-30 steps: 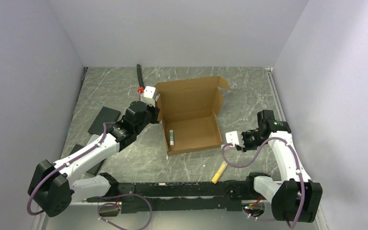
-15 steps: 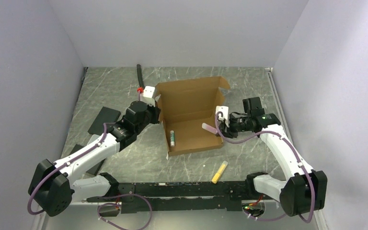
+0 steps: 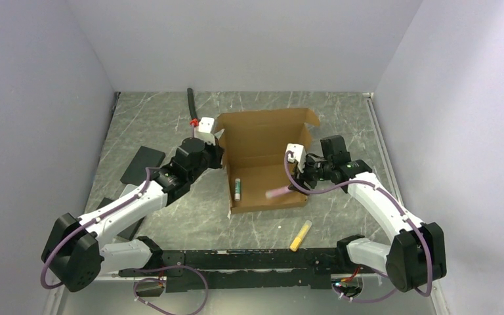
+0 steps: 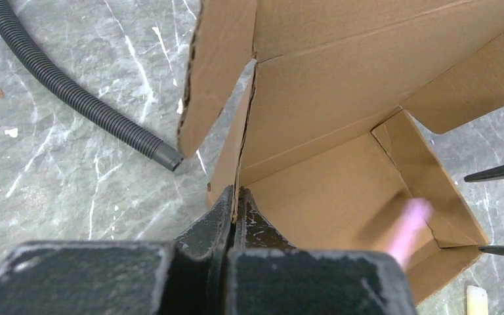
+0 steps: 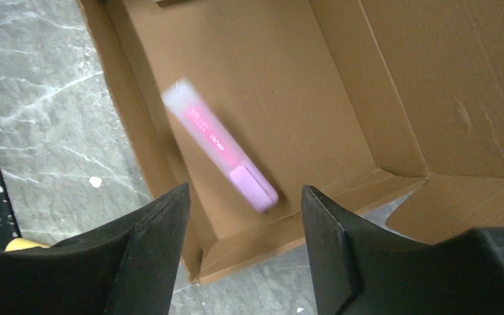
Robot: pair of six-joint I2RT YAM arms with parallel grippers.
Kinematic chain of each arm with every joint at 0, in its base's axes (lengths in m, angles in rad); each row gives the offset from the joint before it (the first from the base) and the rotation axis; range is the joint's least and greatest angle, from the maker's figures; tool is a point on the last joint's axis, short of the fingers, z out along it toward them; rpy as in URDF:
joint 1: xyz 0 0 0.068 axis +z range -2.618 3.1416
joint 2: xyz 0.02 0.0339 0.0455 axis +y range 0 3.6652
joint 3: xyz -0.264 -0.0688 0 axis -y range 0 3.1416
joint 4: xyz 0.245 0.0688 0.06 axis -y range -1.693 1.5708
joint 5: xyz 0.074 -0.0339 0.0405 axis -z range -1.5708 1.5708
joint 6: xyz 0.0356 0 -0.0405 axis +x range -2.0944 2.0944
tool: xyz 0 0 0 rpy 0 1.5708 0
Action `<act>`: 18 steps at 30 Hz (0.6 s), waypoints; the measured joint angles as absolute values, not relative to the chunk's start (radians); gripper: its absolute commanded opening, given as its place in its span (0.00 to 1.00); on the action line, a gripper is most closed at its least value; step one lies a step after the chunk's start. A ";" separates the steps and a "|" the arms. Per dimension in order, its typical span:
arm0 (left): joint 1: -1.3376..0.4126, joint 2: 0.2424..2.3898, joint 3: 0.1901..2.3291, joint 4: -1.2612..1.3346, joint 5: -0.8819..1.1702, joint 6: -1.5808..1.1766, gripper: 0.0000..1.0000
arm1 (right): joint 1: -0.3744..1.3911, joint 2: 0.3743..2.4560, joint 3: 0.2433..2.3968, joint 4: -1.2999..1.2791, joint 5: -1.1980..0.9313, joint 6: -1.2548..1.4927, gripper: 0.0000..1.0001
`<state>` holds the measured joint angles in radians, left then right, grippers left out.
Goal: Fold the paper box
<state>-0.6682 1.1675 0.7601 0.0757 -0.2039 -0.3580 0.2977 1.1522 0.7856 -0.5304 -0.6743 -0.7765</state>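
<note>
The paper box (image 3: 262, 134) is a brown cardboard mailer, tray formed and lid standing open at the back. My left gripper (image 3: 218, 152) is shut on the tray's left wall, the cardboard edge pinched between its fingers (image 4: 236, 193). The right gripper (image 3: 298, 182) hovers open over the tray's right side (image 5: 244, 189). A pink highlighter (image 5: 220, 144) is free of the fingers and blurred just above the tray floor (image 3: 277, 193), also seen from the left wrist (image 4: 410, 226). A marker with a green band (image 3: 237, 188) lies inside the tray near its left wall.
A yellow marker (image 3: 300, 235) lies on the marble table in front of the box. A black corrugated hose (image 3: 190, 105) runs along the back left, ending close to the box's left flap (image 4: 85, 108). Black flat pieces (image 3: 142, 164) sit at the left.
The right arm swung from the table's right side to over the box tray with the pink highlighter, then opened its fingers; the highlighter has left them. The left gripper barely moved.
</note>
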 measured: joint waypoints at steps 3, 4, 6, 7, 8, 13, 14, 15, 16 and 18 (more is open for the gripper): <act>-0.672 1.174 0.763 0.080 -0.204 -0.362 0.00 | 0.298 1.151 0.769 -0.514 -0.658 -0.772 0.77; -0.674 1.174 0.764 0.081 -0.204 -0.362 0.00 | 0.298 1.150 0.764 -0.511 -0.656 -0.773 0.78; -0.676 1.174 0.763 0.082 -0.204 -0.362 0.00 | 0.298 1.143 0.756 -0.512 -0.654 -0.775 0.78; -0.677 1.174 0.763 0.082 -0.204 -0.363 0.00 | 0.298 1.140 0.754 -0.514 -0.655 -0.779 0.79; -0.678 1.175 0.764 0.083 -0.204 -0.363 0.00 | 0.298 1.136 0.752 -0.514 -0.657 -0.787 0.79; -0.678 1.175 0.763 0.083 -0.204 -0.364 0.00 | 0.297 1.103 0.735 -0.553 -0.719 -0.892 0.84; -0.678 1.175 0.763 0.083 -0.204 -0.365 0.00 | 0.296 1.096 0.728 -0.571 -0.741 -0.927 0.85; -0.678 1.175 0.764 0.083 -0.204 -0.365 0.00 | 0.294 1.089 0.723 -0.596 -0.764 -0.965 0.87; -0.678 1.175 0.763 0.082 -0.204 -0.365 0.00 | 0.291 1.084 0.717 -0.621 -0.788 -1.007 0.88; -0.678 1.173 0.763 0.082 -0.204 -0.365 0.00 | 0.285 1.077 0.708 -0.672 -0.828 -1.090 0.92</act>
<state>-0.6785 1.1732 0.7631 0.0818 -0.2039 -0.3653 0.2852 1.0775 0.7082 -0.6724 -0.8284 -1.0901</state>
